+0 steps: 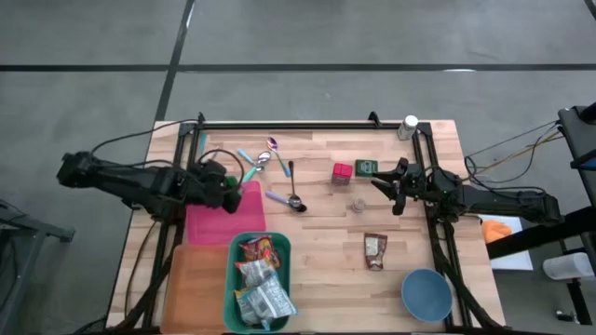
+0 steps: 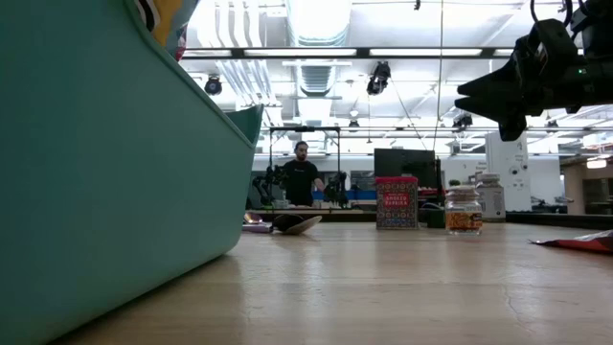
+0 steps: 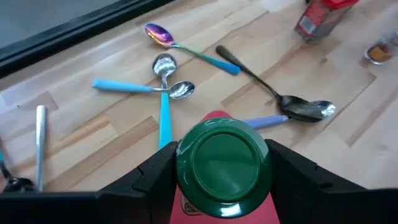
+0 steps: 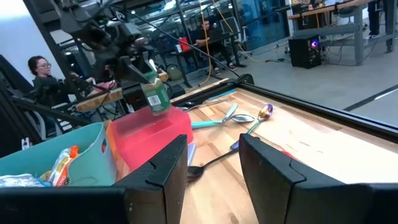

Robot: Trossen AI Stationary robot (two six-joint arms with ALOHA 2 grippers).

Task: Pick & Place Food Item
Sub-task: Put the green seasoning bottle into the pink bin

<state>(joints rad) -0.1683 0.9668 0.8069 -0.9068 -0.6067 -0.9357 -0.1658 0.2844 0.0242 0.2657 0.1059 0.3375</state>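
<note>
A green-lidded jar [image 3: 222,167] is clamped by the left gripper [image 3: 221,177] above the pink tray [image 1: 223,216]. Its long axis is roughly upright, with the lid tipped toward 9 o'clock. The right gripper [image 4: 213,163] is held part open and empty.

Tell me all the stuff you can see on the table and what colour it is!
bin: 1, teal, near edge of the table, holds snack packets
snack packets: several, mixed colours, inside the bin
trays: 2, one pink, one orange beside the bin
spoons: several, blue, purple and dark handles, far middle of the table
box: 1, red, middle of the table
small jar: 1, clear, near the red box
wrapper: 1, brown, right of the bin
bowl: 1, blue, near right corner
green-lidded bottle: 1, held above the pink tray
left gripper: shut on the green-lidded bottle
right gripper: open, empty, above the table
</note>
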